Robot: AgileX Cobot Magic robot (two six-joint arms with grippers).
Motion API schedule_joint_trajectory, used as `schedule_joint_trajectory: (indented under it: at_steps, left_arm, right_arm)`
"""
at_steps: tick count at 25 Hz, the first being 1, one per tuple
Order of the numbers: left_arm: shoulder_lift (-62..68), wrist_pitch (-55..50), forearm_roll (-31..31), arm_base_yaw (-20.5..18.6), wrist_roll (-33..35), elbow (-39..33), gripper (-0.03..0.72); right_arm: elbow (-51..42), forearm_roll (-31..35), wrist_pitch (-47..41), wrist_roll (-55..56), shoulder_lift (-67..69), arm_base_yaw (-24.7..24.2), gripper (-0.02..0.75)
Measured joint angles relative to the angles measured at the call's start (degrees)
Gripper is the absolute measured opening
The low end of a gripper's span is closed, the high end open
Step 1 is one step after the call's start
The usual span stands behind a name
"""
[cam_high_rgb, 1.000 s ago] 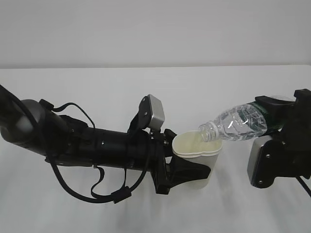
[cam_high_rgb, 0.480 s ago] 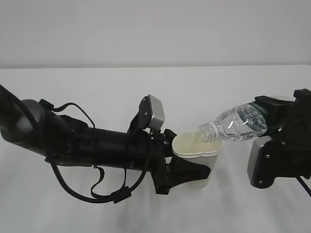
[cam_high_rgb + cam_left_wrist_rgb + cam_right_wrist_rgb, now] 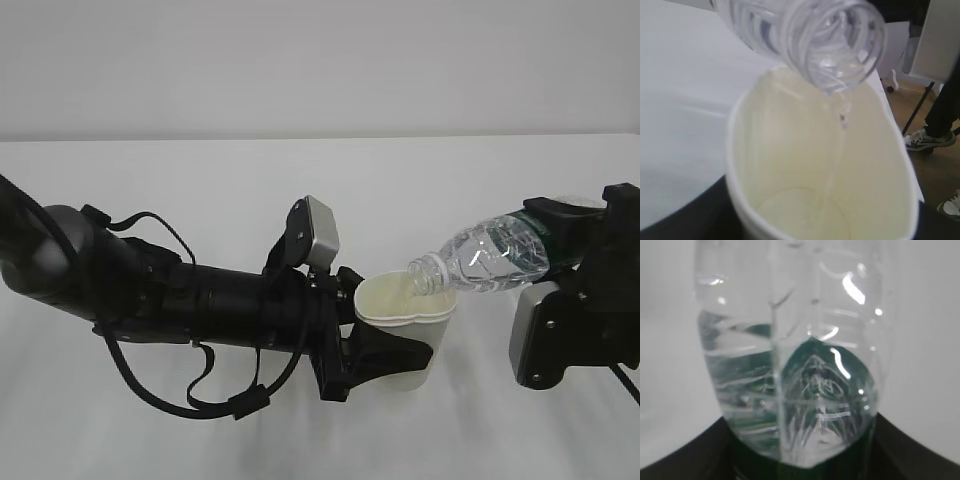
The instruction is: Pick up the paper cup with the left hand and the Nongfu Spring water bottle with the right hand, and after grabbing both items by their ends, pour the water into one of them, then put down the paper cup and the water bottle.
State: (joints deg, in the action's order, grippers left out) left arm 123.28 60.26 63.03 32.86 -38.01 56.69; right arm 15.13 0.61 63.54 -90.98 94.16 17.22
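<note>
Paper cup [image 3: 405,335] sits upright just above the white table [image 3: 200,180], centre-right in the exterior view, rim squeezed slightly out of round. Left hand [image 3: 385,350] is clamped on the cup's lower body, black jaws wrapping its left side and base. Left wrist view looks straight into the cup [image 3: 825,190]: cream inside, a shallow pool at the bottom.

Nongfu Spring water bottle [image 3: 490,255] is tipped close to horizontal, neck pointing left and slightly down, open mouth right over the cup's right rim. Right hand [image 3: 570,235] is closed on the bottle's base end at the green label band. Right wrist view shows the bottle [image 3: 790,365] end-on between dark jaw edges, partly filled.

Water [image 3: 837,125]: thin clear stream falls from the bottle mouth [image 3: 840,45] into the cup, visible in the left wrist view. In the exterior view the stream is too fine to make out.

Vs one second ago: practically no change. Same cup position, both grips the same, both arms parked. Bottle tilt looks the same or a hair steeper, can't tell which. Level in the bottle not readably different.

Grey camera module [image 3: 320,232] on the left wrist, another [image 3: 530,340] hanging under the right arm.
</note>
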Motion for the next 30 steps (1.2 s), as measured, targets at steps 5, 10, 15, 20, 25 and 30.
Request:
schedule_joint_trajectory:
  at_steps: [5, 10, 15, 20, 25, 30]
  left_arm:
    - [0.0, -0.2, 0.0, 0.0, 0.0, 0.0, 0.442]
    - [0.0, -0.2, 0.0, 0.0, 0.0, 0.0, 0.442]
    - [0.0, -0.2, 0.0, 0.0, 0.0, 0.0, 0.441]
    - [0.0, -0.2, 0.0, 0.0, 0.0, 0.0, 0.441]
    - [0.0, -0.2, 0.0, 0.0, 0.0, 0.0, 0.441]
    - [0.0, -0.2, 0.0, 0.0, 0.0, 0.0, 0.441]
  right_arm:
    - [0.0, 0.0, 0.0, 0.0, 0.0, 0.0, 0.41]
    - [0.0, 0.0, 0.0, 0.0, 0.0, 0.0, 0.41]
    - [0.0, -0.1, 0.0, -0.1, 0.0, 0.0, 0.41]
    - [0.0, -0.1, 0.0, -0.1, 0.0, 0.0, 0.41]
    - [0.0, -0.1, 0.0, -0.1, 0.0, 0.0, 0.41]
    - [0.0, -0.1, 0.1, -0.2, 0.0, 0.0, 0.41]
